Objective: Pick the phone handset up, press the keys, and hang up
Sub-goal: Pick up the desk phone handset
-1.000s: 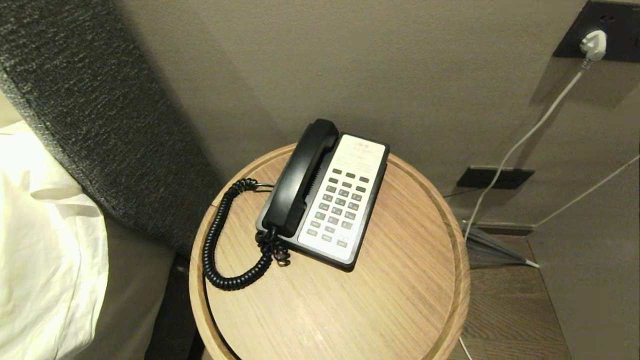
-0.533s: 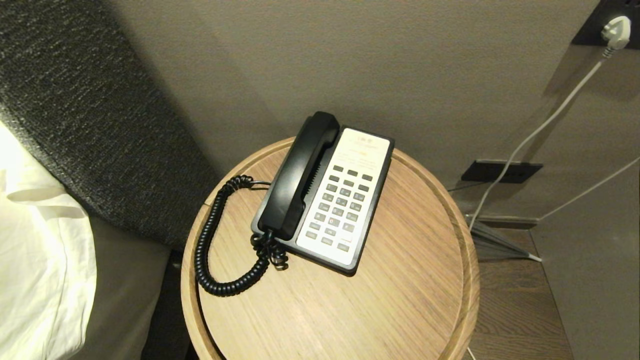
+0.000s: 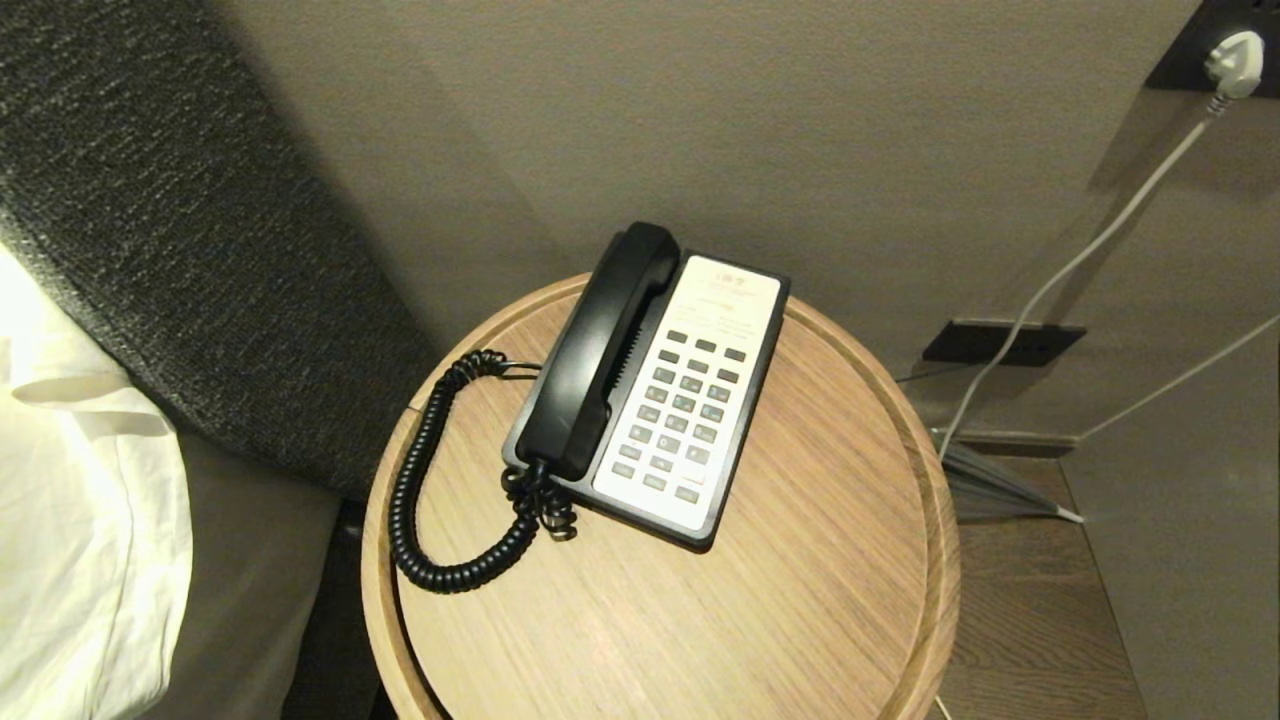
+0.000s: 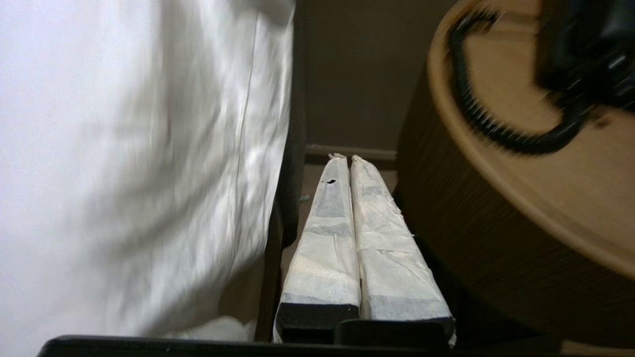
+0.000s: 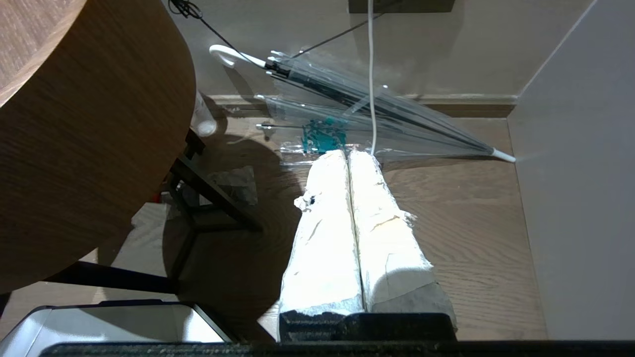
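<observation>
Phone handset sits cradled on the phone base's left side, keys to its right, mid round table. Pickup not begun. Left gripper pressed together, low between bed and table; right gripper likewise closed, beside table. Next: left lifts, opens, straddles handset.

Bare table top lies free before the phone; coiled cord and headboard crowd its left
</observation>
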Available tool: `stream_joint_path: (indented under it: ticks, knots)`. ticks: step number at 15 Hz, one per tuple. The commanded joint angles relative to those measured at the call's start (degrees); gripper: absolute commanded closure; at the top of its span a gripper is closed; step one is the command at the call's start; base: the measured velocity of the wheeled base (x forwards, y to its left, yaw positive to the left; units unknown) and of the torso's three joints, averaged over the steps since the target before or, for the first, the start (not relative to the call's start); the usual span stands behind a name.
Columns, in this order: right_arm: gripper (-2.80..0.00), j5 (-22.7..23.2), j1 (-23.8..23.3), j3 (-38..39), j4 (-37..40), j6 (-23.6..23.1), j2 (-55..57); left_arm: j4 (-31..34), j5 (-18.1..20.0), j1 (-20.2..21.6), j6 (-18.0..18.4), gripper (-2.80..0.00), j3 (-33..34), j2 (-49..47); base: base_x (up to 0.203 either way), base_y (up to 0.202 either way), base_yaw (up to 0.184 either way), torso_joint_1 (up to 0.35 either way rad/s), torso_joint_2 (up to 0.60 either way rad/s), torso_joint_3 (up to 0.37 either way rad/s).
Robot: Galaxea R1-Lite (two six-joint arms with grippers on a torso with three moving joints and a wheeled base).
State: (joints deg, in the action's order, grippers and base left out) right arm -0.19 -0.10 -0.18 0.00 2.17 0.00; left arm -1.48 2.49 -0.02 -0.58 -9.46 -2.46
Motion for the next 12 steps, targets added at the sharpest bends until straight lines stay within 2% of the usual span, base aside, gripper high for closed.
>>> stream_joint_path:
  ticks: [1, 3, 4, 6, 8, 10, 12]
  knots:
    - [0.00, 0.0, 0.0, 0.0, 0.0, 0.0, 0.1, 8.9, 2.3, 0.0, -0.2, 0.00, -17.9, -10.8, 0.000, 0.000, 0.000, 0.000, 0.00, 0.000]
    - [0.00, 0.0, 0.0, 0.0, 0.0, 0.0, 0.1, 18.9, 5.5, 0.0, 0.6, 0.00, -28.8, -24.4, 0.000, 0.000, 0.000, 0.000, 0.00, 0.000]
    - [0.00, 0.0, 0.0, 0.0, 0.0, 0.0, 0.1, 21.9, 7.6, -0.1, 1.9, 0.00, -32.0, -30.7, 0.000, 0.000, 0.000, 0.000, 0.00, 0.000]
    - [0.00, 0.0, 0.0, 0.0, 0.0, 0.0, 0.1, 25.1, 12.9, -0.2, 4.3, 0.00, -37.3, -43.0, 0.000, 0.000, 0.000, 0.000, 0.00, 0.000]
    - [0.00, 0.0, 0.0, 0.0, 0.0, 0.0, 0.1, 27.2, 16.4, -1.4, 5.6, 0.00, -42.6, -53.4, 0.000, 0.000, 0.000, 0.000, 0.00, 0.000]
    - [0.00, 0.0, 0.0, 0.0, 0.0, 0.0, 0.1, 29.1, 16.1, -5.3, 6.3, 0.00, -49.0, -61.0, 0.000, 0.000, 0.000, 0.000, 0.00, 0.000]
    - [0.00, 0.0, 0.0, 0.0, 0.0, 0.0, 0.1, 30.3, 13.0, -12.8, 6.1, 0.00, -56.0, -65.8, 0.000, 0.000, 0.000, 0.000, 0.00, 0.000]
